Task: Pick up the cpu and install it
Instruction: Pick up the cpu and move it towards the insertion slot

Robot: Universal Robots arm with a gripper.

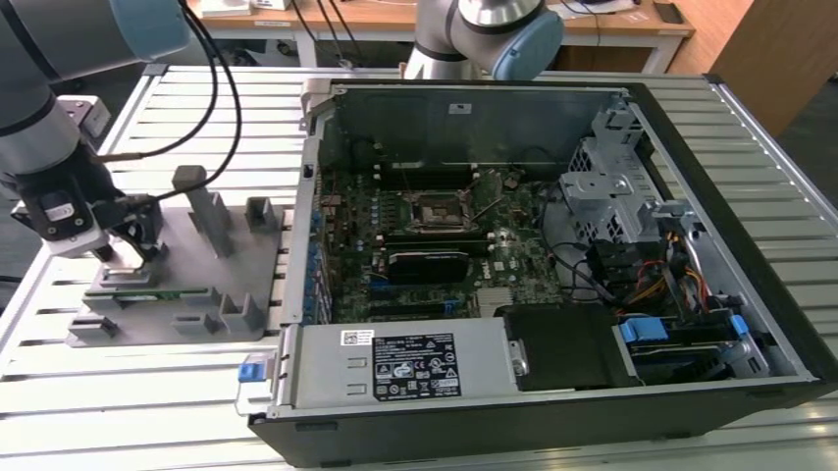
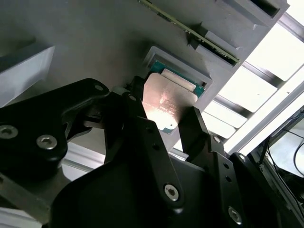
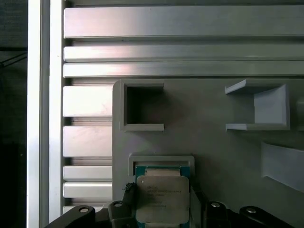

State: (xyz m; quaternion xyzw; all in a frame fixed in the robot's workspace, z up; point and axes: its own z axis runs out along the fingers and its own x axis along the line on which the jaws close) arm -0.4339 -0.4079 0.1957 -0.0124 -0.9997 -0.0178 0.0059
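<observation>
Your arm (image 1: 53,147) hung over the grey fixture (image 1: 196,294), which lay on the slatted desk (image 1: 144,392) at nine o'clock from the open case (image 1: 681,118) in the exterior view. Your jaws stood low against the fixture's nine o'clock end.

The cpu (image 2: 166,102) was between the jaws. In both wrist views its silvery top faced the camera, with a thin green edge showing around it. It sat within the raised rim of a shallow pocket (image 3: 161,160) in the fixture. The jaws stood wide, with one black finger (image 2: 197,126) against each of two opposite edges of the cpu, so they were holding it. You could not tell whether the chip was lifted off the pocket floor or resting on it.

In the first wrist view a deeper square pocket (image 3: 142,105) lay just beside the cpu's pocket, on the same grey block.

In the case, the socket (image 1: 433,209) sat near the middle of the green board (image 1: 511,211). It was well apart from the cpu, at about three o'clock from the fixture in the exterior view.
</observation>
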